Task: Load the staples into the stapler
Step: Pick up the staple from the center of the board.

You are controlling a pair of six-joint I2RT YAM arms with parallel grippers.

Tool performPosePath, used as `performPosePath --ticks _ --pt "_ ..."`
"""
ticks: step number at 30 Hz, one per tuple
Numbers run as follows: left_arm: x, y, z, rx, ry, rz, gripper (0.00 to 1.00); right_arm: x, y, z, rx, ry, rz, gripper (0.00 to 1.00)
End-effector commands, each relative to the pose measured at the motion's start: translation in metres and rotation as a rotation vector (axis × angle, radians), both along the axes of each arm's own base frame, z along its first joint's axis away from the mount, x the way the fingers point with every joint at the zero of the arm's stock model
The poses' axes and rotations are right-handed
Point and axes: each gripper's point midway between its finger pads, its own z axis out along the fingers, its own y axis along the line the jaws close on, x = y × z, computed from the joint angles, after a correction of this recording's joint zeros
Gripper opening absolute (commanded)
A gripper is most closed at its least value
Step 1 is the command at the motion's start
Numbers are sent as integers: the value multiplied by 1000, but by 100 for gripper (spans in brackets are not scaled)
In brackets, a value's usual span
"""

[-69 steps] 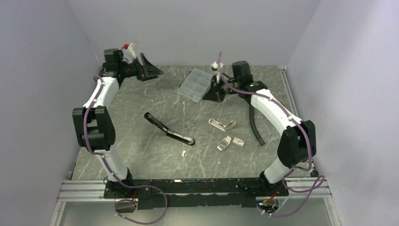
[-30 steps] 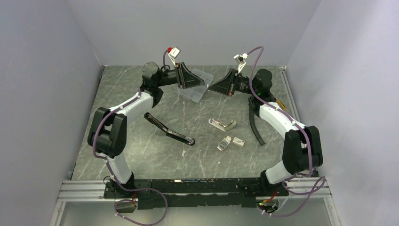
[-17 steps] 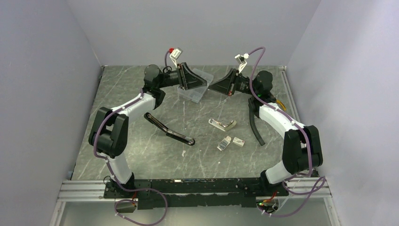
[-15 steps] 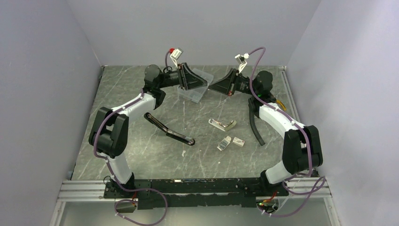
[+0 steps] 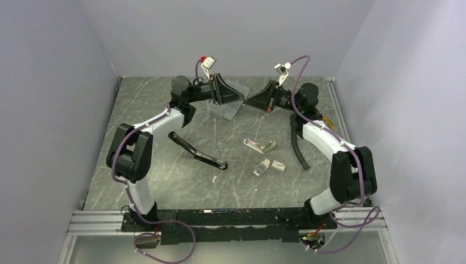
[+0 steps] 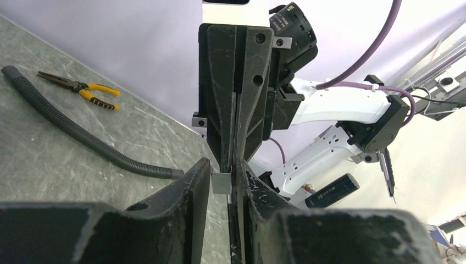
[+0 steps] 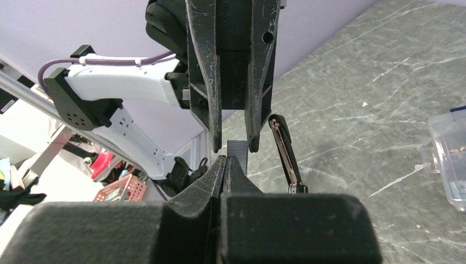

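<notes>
Both grippers hang tip to tip above the back middle of the table. My right gripper (image 5: pixel 247 102) (image 7: pixel 225 162) is shut on a short silvery strip of staples (image 6: pixel 221 182) (image 7: pixel 237 148). The fingers of my left gripper (image 5: pixel 239 100) (image 6: pixel 222 168) stand either side of that strip. One finger touches it and a sliver of gap shows at the other. The black stapler (image 5: pixel 197 153) (image 7: pixel 283 146) lies swung open on the table, left of centre. The white staple box lies in two pieces (image 5: pixel 262 166) (image 5: pixel 278 165) right of centre.
A clear compartment case (image 5: pixel 226 107) (image 7: pixel 448 159) sits right under the two grippers. A small silvery-tan piece (image 5: pixel 260 144) lies mid-table. A black ribbed hose (image 5: pixel 297 144) (image 6: pixel 82 137) and yellow-handled pliers (image 6: pixel 82 91) lie at the right, near the wall.
My left arm swung in from the back left to face the right gripper. Over the last second its jaws narrowed around the staple strip. The right arm rose, then held still.
</notes>
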Motion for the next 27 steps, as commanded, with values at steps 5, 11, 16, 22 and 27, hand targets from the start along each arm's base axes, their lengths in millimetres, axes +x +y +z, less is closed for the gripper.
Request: performPosePath --ticks 5,11,16,22,27 --pt "-6 -6 24 -46 -81 -29 24 3 -2 5 4 -59 -20 0" --pt "-7 -6 21 -36 -84 -33 22 3 -2 4 0 -65 -22 0" --pt "-9 -6 18 -18 -94 -35 18 2 -3 6 -4 -77 -21 0" --pt "-7 -4 10 60 -126 -29 9 3 -9 2 -60 -92 -22 19" --pt "-5 2 -15 200 -168 -1 7 -1 -24 2 -139 -159 -34 36"
